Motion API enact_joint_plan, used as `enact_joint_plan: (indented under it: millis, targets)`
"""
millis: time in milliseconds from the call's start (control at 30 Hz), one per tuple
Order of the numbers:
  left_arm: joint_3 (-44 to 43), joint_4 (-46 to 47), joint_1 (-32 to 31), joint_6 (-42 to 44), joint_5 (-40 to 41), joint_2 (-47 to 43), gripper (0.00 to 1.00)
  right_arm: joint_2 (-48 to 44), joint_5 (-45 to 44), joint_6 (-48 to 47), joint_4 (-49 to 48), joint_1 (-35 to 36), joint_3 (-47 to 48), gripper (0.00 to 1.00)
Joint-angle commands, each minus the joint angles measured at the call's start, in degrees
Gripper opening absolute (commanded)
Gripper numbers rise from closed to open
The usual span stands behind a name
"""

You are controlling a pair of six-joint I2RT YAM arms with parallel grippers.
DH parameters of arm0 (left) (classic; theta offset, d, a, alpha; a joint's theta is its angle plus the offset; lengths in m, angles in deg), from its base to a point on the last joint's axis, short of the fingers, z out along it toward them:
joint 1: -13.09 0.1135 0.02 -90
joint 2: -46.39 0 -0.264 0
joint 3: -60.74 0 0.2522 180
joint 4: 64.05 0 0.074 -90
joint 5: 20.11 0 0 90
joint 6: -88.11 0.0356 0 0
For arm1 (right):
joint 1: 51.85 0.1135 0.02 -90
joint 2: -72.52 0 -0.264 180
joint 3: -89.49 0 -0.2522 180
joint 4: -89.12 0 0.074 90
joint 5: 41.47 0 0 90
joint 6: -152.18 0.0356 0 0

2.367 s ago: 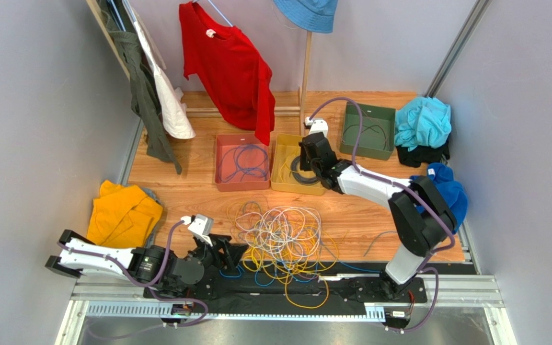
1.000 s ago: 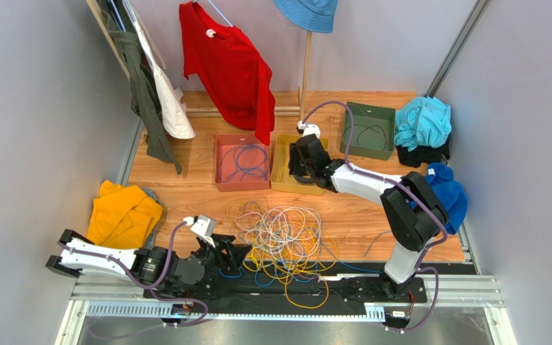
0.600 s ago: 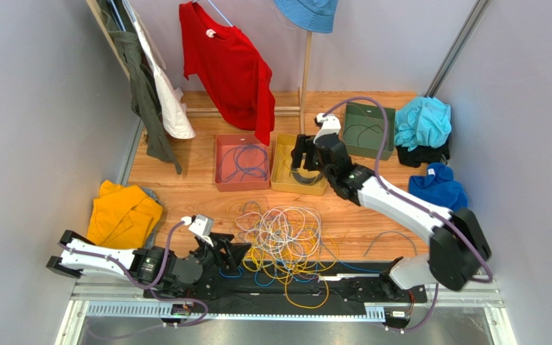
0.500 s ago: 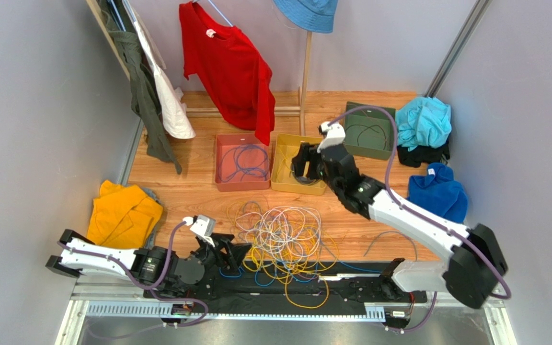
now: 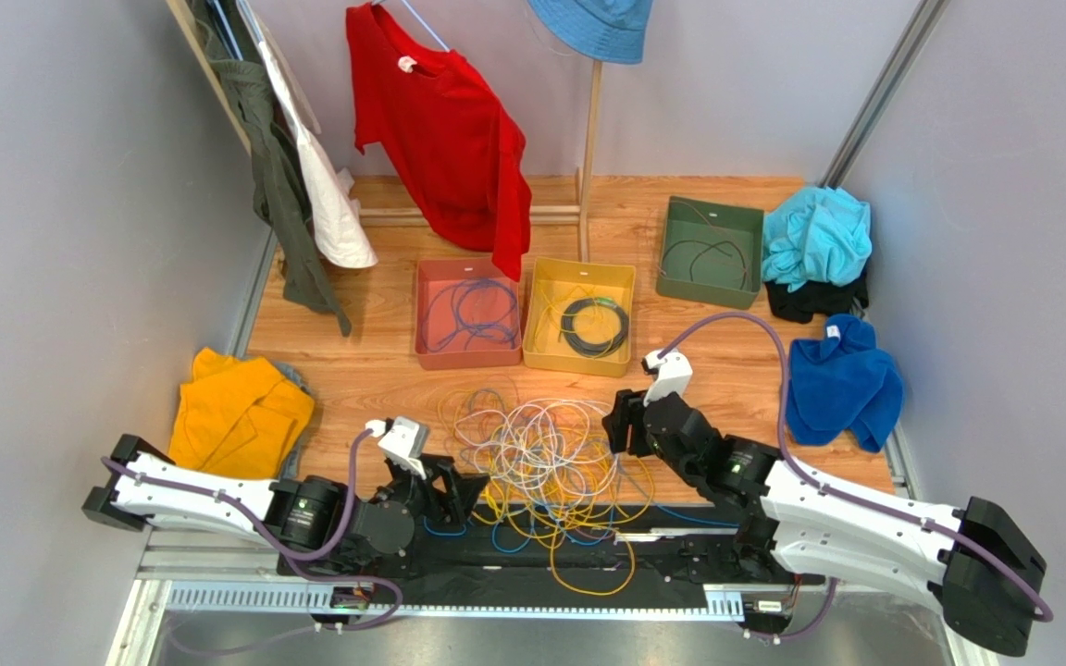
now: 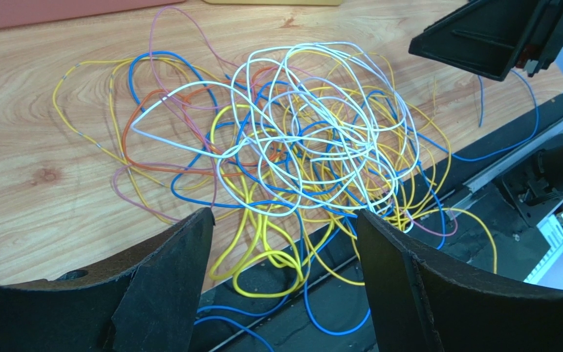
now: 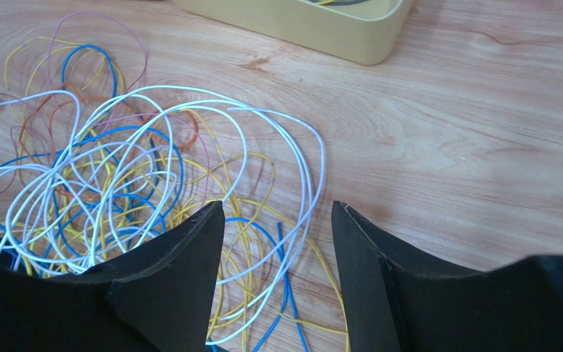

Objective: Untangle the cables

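Cables (image 5: pixel 546 465) tangled over near edge of table (image 5: pixel 358 382), left hand (image 5: pixel 458 494) wide, right hand (image 5: pixel 619 422) parted, both empty

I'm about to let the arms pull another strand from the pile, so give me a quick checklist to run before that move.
1. The right tool open and empty: ok, jaws apart over the right edge of the cables.
2. The left tool open and empty: ok, jaws apart at the pile's near left side.
3. Tools apart from each other: ok, the pile lies between them.
4. Cables wholly on the wood: not ok, yellow and blue loops hang over the near edge onto the black base strip.
5. A strand with a free end to pick: cannot tell, the loops cross too densely.
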Motion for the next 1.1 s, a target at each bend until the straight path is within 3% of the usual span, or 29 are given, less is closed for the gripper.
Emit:
enact_joint_plan:
  millis: [0, 200, 267, 300, 333, 367, 433, 533, 633, 800, 1067]
  targets:
    - [-1.9, -0.2, -0.3, -2.9, -0.1, 0.3, 0.8, 1.6, -3.3, 1.7, -5.2, 0.2, -0.9, 0.6]
    - [-2.3, 0.3, -0.3, -4.1, -1.1, 3.2, 0.8, 13.6, -0.8, 1.8, -10.7, 0.3, 0.5, 0.57]
    - [-2.7, 0.4, -0.3, -4.3, -1.1, 4.0, 0.8, 15.2, 0.4, 2.4, -12.9, 0.3, 0.5, 0.51]
    - [-3.0, 0.5, -0.3, -4.3, -1.1, 4.8, 0.8, 16.0, 0.7, 2.7, -13.4, 0.3, 0.4, 0.46]
    - [-3.2, 0.6, -0.3, -4.3, -1.2, 5.1, 0.8, 16.3, 0.4, 2.8, -13.4, 0.3, 0.8, 0.32]
    - [-3.3, 0.7, -0.3, -4.3, -1.2, 5.4, 0.8, 16.4, 0.2, 3.0, -13.1, 0.4, 1.0, 0.24]
    - [-3.2, 0.8, -0.3, -4.3, -1.3, 5.9, 0.8, 14.8, -0.8, 2.7, -12.1, 0.6, 1.2, 0.11]
    - [-2.9, 1.1, -0.3, -4.3, -1.4, 5.8, 0.8, 9.7, -2.3, 2.2, -9.4, 1.3, 1.7, 0.0]
    - [-2.6, 1.5, -0.3, -4.1, -1.4, 5.2, 0.8, 1.9, -3.4, 0.7, -2.8, 2.2, 4.6, 0.0]
    - [-2.5, 1.4, -0.3, -3.2, -1.1, 4.0, 0.8, -9.8, -4.6, -6.6, 7.3, 4.0, 20.0, 0.0]
    - [-2.1, 2.9, -0.3, -1.4, -0.5, 2.4, 0.8, -9.1, 2.2, -13.6, 18.1, 4.1, 45.1, 0.0]
